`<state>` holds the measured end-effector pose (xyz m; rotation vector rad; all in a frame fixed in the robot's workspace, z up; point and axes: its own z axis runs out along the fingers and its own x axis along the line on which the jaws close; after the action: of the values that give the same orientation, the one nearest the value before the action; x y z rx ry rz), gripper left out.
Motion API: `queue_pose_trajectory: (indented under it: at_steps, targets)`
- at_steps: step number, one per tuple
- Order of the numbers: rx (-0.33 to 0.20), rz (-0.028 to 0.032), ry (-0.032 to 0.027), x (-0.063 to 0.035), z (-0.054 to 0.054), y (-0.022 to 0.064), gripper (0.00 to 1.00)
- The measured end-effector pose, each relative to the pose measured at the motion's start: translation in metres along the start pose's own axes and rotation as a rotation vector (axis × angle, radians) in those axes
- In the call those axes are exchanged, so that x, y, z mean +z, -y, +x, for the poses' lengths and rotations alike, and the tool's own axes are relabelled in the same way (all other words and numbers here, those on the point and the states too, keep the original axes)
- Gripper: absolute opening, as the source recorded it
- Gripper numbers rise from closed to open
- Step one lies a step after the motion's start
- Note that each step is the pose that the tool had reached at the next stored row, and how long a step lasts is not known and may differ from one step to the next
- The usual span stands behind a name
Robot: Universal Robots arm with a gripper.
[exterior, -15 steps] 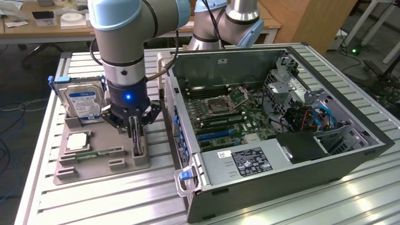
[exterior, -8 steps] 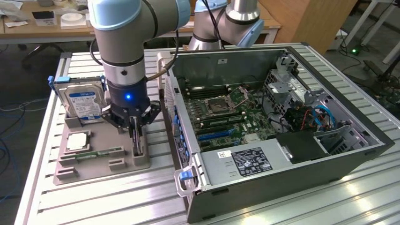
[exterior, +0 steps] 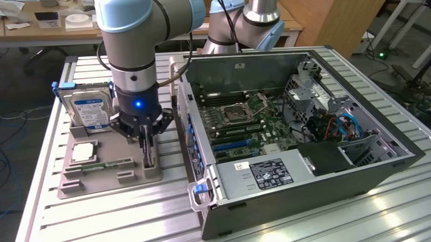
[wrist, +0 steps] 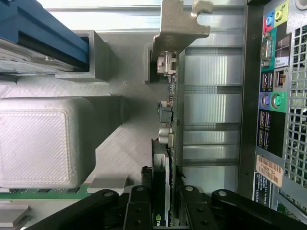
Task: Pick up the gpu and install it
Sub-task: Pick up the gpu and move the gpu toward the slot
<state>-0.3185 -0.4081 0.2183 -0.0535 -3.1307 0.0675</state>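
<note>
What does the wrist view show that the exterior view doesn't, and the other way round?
Wrist view: the silvery bracket of the gpu seen edge-on, and coloured ports on the back of the computer case.
Exterior view: the case lying open with its motherboard exposed, the hard drive standing in the grey tray, and the arm reaching down.
Both: the gripper closed on the gpu, which stands on edge in the tray beside the case.

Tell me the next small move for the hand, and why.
Probably lift straight up: the hand looks closed on the graphics card, which stands on edge in a slot of the grey tray, beside the computer case.
</note>
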Motion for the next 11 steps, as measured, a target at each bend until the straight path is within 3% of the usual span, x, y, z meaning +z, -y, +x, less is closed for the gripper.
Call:
queue_pose_trajectory:
  at_steps: [4, 11]
  targets:
    - [0.0, -0.0036, 0.0, -0.003, 0.0, 0.0001, 0.27]
    - [0.0, -0.008, -0.0003, -0.0187, 0.0, 0.0008, 0.27]
